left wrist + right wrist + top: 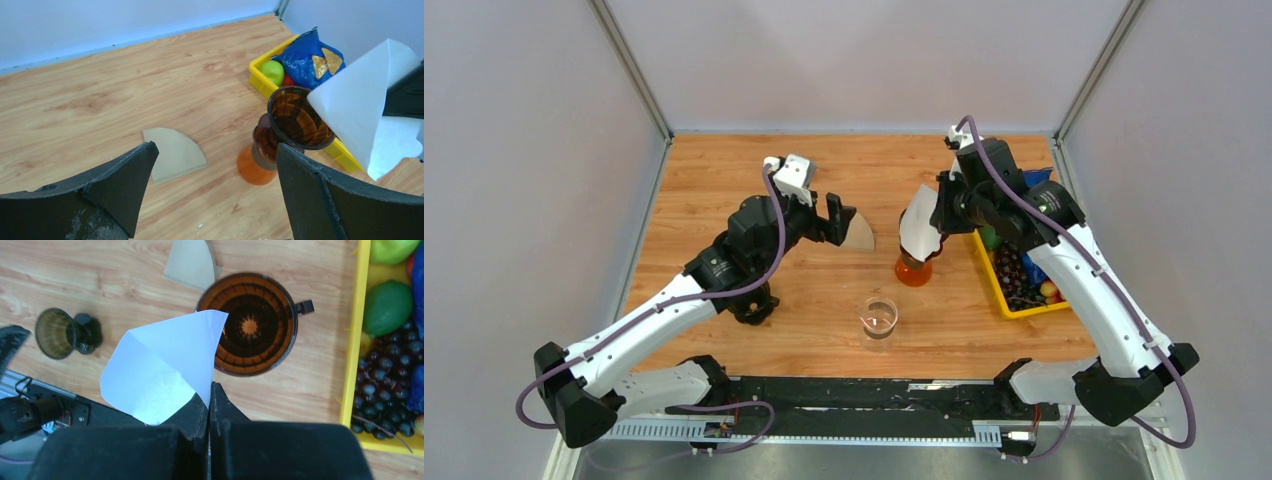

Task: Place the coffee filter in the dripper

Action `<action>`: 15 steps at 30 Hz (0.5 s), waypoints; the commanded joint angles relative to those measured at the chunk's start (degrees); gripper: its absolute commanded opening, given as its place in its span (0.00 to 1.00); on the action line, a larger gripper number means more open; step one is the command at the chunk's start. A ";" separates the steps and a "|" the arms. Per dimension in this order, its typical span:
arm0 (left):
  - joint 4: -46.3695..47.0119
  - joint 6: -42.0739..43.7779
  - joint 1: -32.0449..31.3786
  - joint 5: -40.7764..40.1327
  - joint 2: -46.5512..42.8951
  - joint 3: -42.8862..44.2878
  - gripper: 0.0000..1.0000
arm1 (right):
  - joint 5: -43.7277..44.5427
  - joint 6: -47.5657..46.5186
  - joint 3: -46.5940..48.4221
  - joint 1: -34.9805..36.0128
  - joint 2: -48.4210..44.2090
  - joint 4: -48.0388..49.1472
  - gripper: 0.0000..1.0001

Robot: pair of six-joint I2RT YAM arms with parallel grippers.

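Observation:
My right gripper (pixel 939 214) is shut on a white paper coffee filter (pixel 919 230), pinching one edge. In the right wrist view the gripper (pixel 210 390) holds the half-opened filter (pixel 165 365) with its corner over the left rim of the amber dripper (pixel 247 325). The dripper (pixel 913 268) stands upright and empty on the glass server. My left gripper (pixel 839 222) is open and empty, left of the dripper (pixel 299 120), with the white filter (pixel 360 105) to its right. A second, brown filter (pixel 172 152) lies flat on the table below my left gripper (pixel 216 150).
A yellow tray (pixel 986 268) with grapes, a lime and a blue bag sits at the right edge. A clear glass cup (pixel 878 317) stands near the front centre. A dark cup (pixel 62 332) stands to the left, by the left arm.

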 commanded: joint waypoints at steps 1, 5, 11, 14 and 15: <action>1.28 1.18 0.16 -3.13 -0.33 -0.90 1.00 | -3.79 -2.36 1.91 -1.68 1.26 -7.60 0.00; 1.71 1.12 0.14 -3.29 -0.89 -2.01 1.00 | -3.72 -3.01 1.15 -5.07 2.98 -7.89 0.00; 1.06 1.58 0.14 -3.50 -0.23 -2.44 1.00 | -11.01 -5.30 -1.42 -10.26 6.13 -5.53 0.00; 1.11 1.81 0.14 -3.65 -0.27 -2.78 1.00 | -11.63 -5.67 -1.10 -11.50 7.69 -4.97 0.00; 1.31 1.91 0.14 -3.61 -0.28 -2.96 1.00 | -11.56 -5.67 -0.87 -11.62 8.12 -4.78 0.00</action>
